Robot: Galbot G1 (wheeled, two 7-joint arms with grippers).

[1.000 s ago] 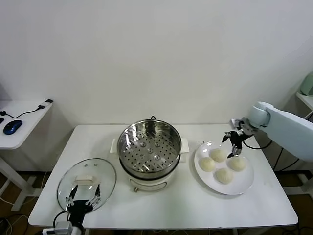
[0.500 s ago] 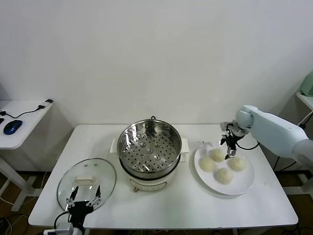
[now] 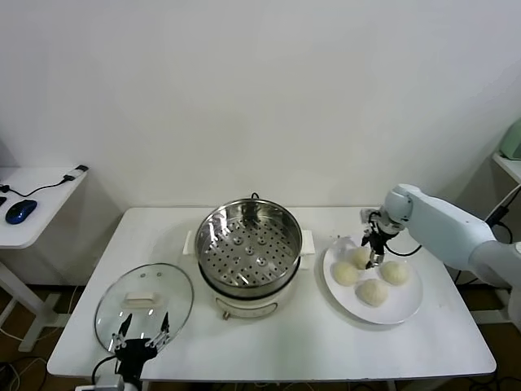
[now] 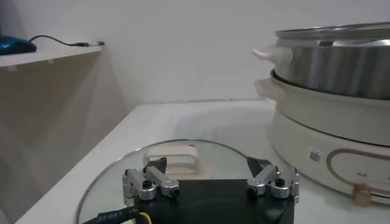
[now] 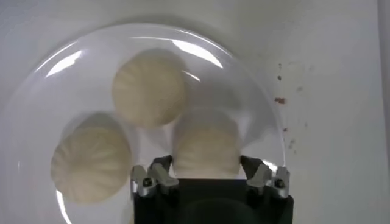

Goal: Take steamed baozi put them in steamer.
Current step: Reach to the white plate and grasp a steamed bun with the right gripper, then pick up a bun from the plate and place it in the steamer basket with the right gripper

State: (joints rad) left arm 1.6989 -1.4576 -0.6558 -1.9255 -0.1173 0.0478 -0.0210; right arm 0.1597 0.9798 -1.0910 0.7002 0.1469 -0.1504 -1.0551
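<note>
Four pleated, creamy-white domed baozi (image 3: 373,277) sit clustered on a flat glossy white plate (image 3: 405,306) to the right of the steamer (image 3: 249,243), a round shiny steel pot with a perforated tray on a white base. Right gripper (image 5: 206,176) is down over the plate, fingers set either side of one pleated bun (image 5: 205,144), touching or nearly touching its flanks. Left gripper (image 4: 210,181) hangs spread wide above the round glass lid (image 3: 144,304) at the table's front left.

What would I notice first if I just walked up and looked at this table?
Probably the big shiny steamer in the middle of the table, open, its holey tray bare. To its right, four white baozi lie on a plate, and the right gripper reaches down around one. The glass lid lies front left, by the waiting left gripper.
</note>
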